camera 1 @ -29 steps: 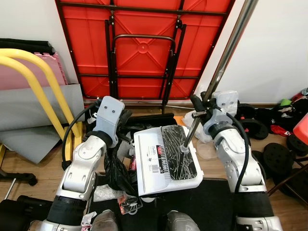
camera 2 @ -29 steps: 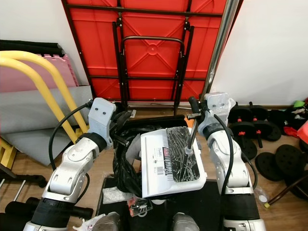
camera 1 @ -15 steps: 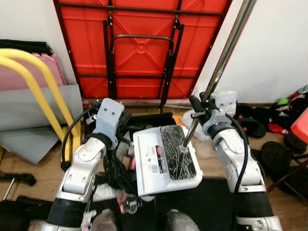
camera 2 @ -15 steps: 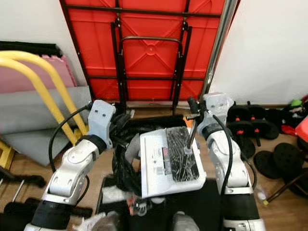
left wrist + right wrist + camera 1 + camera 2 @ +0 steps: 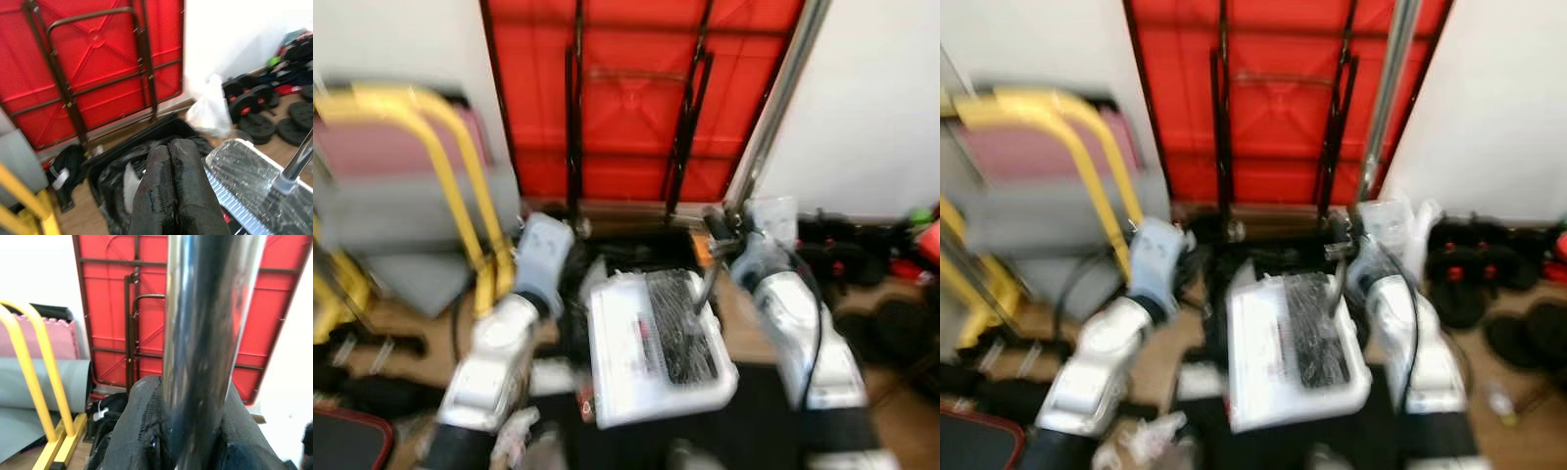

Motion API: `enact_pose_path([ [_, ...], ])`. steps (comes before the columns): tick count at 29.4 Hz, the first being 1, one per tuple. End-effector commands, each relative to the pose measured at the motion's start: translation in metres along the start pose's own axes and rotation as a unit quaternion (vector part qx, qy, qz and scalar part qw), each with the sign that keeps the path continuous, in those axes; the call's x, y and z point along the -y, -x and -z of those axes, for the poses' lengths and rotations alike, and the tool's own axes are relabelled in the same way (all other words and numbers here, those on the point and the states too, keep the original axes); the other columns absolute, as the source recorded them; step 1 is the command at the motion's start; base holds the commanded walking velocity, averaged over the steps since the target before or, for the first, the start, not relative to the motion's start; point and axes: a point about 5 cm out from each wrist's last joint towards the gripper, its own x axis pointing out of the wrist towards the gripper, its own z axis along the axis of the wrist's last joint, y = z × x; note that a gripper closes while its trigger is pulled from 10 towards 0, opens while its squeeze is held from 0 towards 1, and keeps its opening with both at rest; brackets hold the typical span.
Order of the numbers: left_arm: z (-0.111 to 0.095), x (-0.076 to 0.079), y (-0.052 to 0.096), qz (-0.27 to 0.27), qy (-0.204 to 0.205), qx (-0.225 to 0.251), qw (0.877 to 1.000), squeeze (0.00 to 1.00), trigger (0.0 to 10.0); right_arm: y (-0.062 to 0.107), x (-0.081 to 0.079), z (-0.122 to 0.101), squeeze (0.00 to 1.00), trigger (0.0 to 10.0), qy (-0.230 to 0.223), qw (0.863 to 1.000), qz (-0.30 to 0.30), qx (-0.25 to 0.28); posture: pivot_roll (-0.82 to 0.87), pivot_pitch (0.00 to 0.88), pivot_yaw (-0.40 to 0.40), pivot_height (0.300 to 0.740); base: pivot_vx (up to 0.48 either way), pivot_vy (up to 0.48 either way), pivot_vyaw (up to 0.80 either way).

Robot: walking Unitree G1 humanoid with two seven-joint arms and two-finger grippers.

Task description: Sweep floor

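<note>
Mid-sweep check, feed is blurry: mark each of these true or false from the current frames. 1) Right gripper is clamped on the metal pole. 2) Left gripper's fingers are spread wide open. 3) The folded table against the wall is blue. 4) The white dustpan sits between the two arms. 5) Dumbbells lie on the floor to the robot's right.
1) True: the right gripper is shut around the metal pole.
2) False: the left gripper has its fingers pressed together, holding nothing.
3) False: the folded table is red with a dark frame.
4) True: the white dustpan lies between the arms, with the pole's end on it.
5) True: dark dumbbells lie on the floor by the wall.
</note>
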Motion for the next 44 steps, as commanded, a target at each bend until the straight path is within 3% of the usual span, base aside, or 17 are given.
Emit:
enact_pose_path([
  [1,0.0069,0.0011,0.0022,0.001,0.0,-0.015,1.0,0.0,10.0,-0.0008,0.0021,-0.015,0.0,10.0,0.01,0.999,0.004,0.037,-0.14,0.042,-0.132,0.74,-0.281,0.0,0.0],
  [25,0.006,0.0006,0.0024,0.003,0.002,-0.012,1.0,0.0,10.0,-0.0013,0.0037,-0.015,0.0,10.0,0.011,0.999,0.009,0.037,-0.14,0.044,-0.131,0.74,-0.275,0.0,0.0],
  [44,0.0009,0.0008,0.0054,0.017,-0.013,0.014,1.0,0.0,10.0,-0.0012,0.0053,-0.0149,0.0,10.0,0.014,0.999,0.015,0.036,-0.14,0.047,-0.13,0.74,0.0,0.0,0.0],
])
